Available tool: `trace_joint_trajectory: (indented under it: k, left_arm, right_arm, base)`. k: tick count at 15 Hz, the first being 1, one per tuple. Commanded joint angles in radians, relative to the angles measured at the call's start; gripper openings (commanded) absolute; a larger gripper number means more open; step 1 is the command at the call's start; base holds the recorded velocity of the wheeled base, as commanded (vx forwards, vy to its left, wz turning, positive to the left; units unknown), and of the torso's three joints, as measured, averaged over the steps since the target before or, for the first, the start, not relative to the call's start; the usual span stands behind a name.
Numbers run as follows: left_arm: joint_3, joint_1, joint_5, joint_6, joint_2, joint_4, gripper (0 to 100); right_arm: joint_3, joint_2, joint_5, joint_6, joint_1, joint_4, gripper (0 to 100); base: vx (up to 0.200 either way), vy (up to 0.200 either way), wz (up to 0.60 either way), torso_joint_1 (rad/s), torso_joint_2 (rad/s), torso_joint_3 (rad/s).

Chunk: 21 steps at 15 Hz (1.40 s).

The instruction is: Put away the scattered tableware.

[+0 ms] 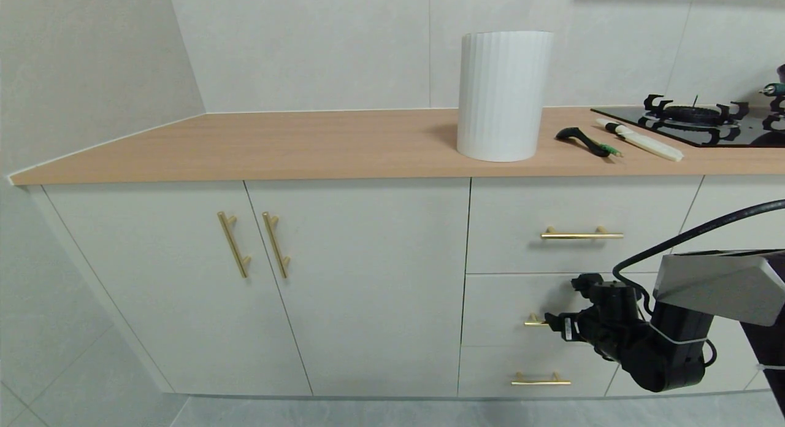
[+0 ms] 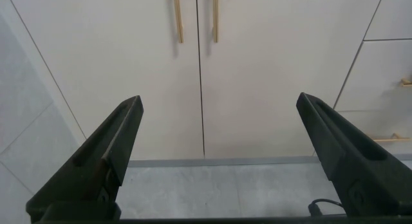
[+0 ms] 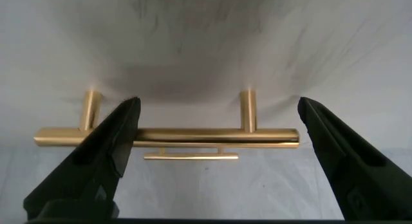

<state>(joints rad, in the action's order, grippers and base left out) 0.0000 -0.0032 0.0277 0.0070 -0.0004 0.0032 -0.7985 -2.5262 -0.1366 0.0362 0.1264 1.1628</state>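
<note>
right arm (image 1: 711,286) low at 4 o'clock in head view, entering from 3 o'clock edge, wrist bent down | right gripper (image 1: 555,324) aimed toward 9 o'clock, fingers (image 3: 106,156) spread wide apart | left gripper (image 2: 219,114) likewise spread wide, both tips level

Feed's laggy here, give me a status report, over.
Right gripper open at middle drawer handle, not gripping. Left gripper open, facing cabinet doors. Black utensil, white utensil on counter beside stove.
</note>
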Motion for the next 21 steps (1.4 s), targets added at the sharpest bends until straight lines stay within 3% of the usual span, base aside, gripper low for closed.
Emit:
trace_joint_trajectory:
  k: [1,8,14,15,18,21]
  left_arm:
    - [0.000,0.000,0.000,0.001,0.000,0.000,100]
    - [0.000,0.000,0.000,-0.001,0.000,0.000,100]
    - [0.000,0.000,0.000,0.001,0.000,0.000,100]
    - [0.000,0.000,0.000,-0.001,0.000,0.000,100]
    - [0.000,0.000,0.000,-0.001,0.000,0.000,100]
    - [0.000,0.000,0.000,0.001,0.000,0.000,100]
  right_arm:
    - [0.015,-0.017,-0.001,-0.033,-0.002,-0.006,100]
    - [0.061,0.038,0.000,-0.033,0.001,-0.055,100]
    - [0.159,0.259,0.023,-0.036,0.015,-0.270,100]
    - [0.190,0.463,0.057,-0.039,0.042,-0.471,100]
    - [0.170,0.796,0.077,-0.038,0.110,-0.772,100]
    - [0.133,0.977,0.064,-0.032,0.170,-0.893,100]
  base:
    - [0.000,0.000,0.00,0.000,0.00,0.000]
    - [0.000,0.000,0.00,0.000,0.00,0.000]
    - [0.000,0.000,0.00,0.000,0.00,0.000]
    - [0.000,0.000,0.00,0.000,0.00,0.000]
    - [0.000,0.000,0.00,0.000,0.00,0.000]
    - [0.000,0.000,0.00,0.000,0.00,0.000]
